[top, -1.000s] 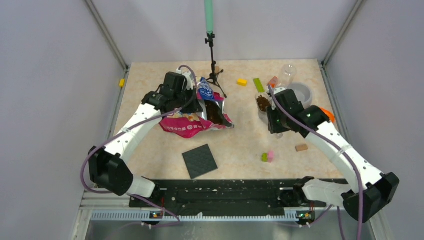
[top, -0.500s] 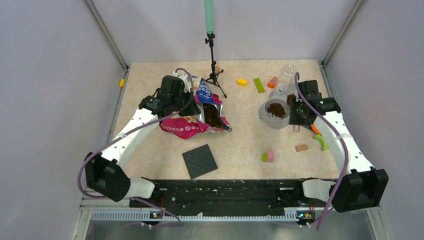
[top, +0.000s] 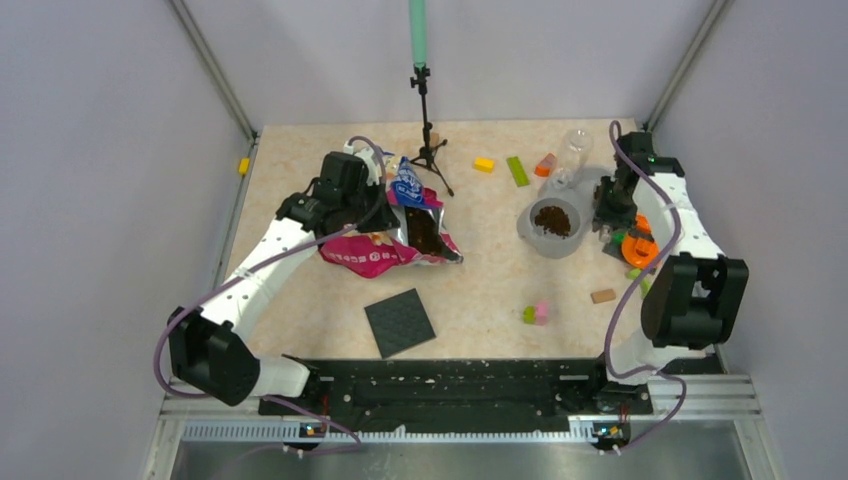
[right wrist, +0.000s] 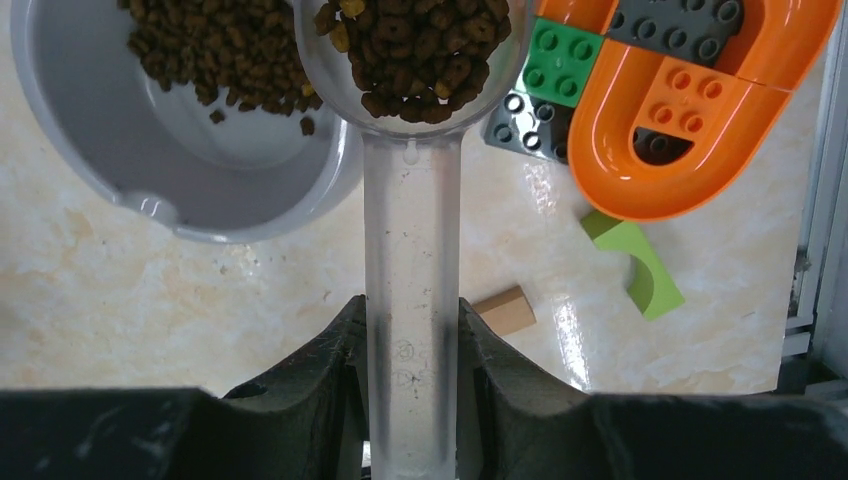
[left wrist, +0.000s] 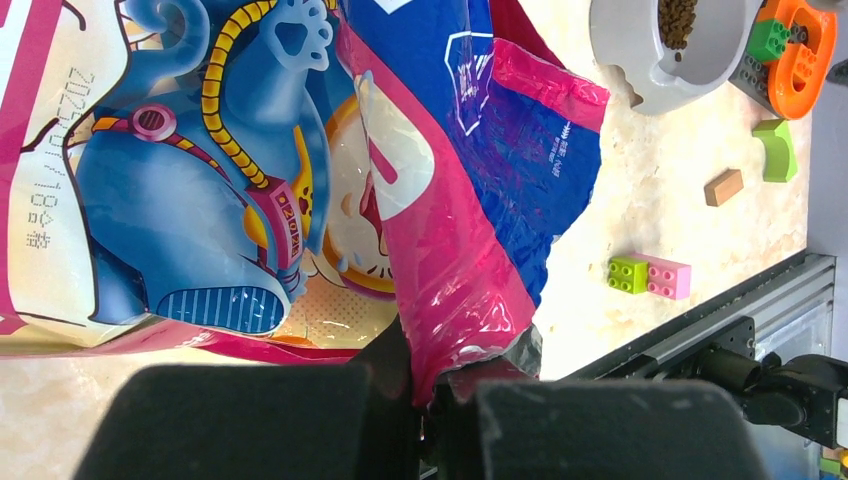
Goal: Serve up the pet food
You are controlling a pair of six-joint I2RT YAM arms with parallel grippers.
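Two pincers are in view for you. Your left pincer (left wrist: 432, 395) is fully closed, pinching the lower edge of the glossy pink-and-blue bag (left wrist: 250, 200). The rest of the bag spreads away ahead of its fingers. From above, dark kibble (top: 425, 230) shows in the bag's open mouth, just beside that pincer. Your right pincer (right wrist: 412, 340) is partly open, its two fingers clamped on the clear handle of a scoop (right wrist: 412, 230). The scoop's cup, straight ahead of those fingers, is heaped with brown kibble. Ahead and to the left of the right pincer sits a grey bowl (right wrist: 70, 150) with more kibble inside, and the cup overlaps the bowl's rim on the side nearest the pincer. Ahead and to the right lies an orange curved block (right wrist: 700, 130) with a green block (right wrist: 565, 60) against it. A tan block (right wrist: 505, 310) lies just right of the handle, close to the fingers.
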